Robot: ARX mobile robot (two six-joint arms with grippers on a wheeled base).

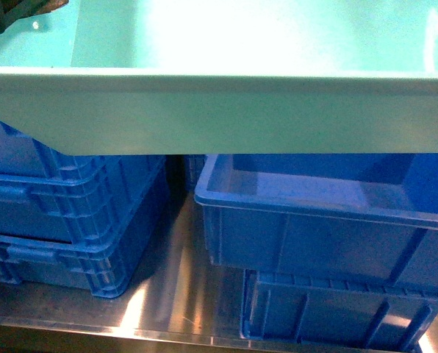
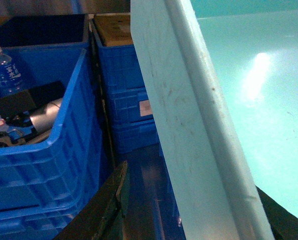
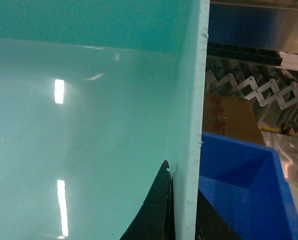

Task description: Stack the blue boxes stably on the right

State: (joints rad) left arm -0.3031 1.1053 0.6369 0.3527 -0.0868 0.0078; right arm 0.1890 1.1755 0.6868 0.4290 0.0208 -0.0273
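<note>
One blue box, a turquoise tub [image 1: 219,110], hangs across the top of the head view above the dark blue crates. In the right wrist view my right gripper [image 3: 184,192] is shut on the tub's side wall [image 3: 189,125], one dark finger inside and one outside. In the left wrist view my left gripper [image 2: 191,182] straddles the tub's other wall [image 2: 189,130]. Its outer finger [image 2: 114,200] stands apart from the wall and its inner finger [image 2: 279,215] lies inside the tub. Neither gripper shows plainly in the head view.
Stacked dark blue ribbed crates [image 1: 57,213] sit left on a steel shelf [image 1: 175,294]. An open dark blue crate [image 1: 314,220] sits on another at right. The left crate [image 2: 39,165] holds a water bottle [image 2: 1,70] and tools. A brown cardboard box [image 3: 229,117] stands beyond.
</note>
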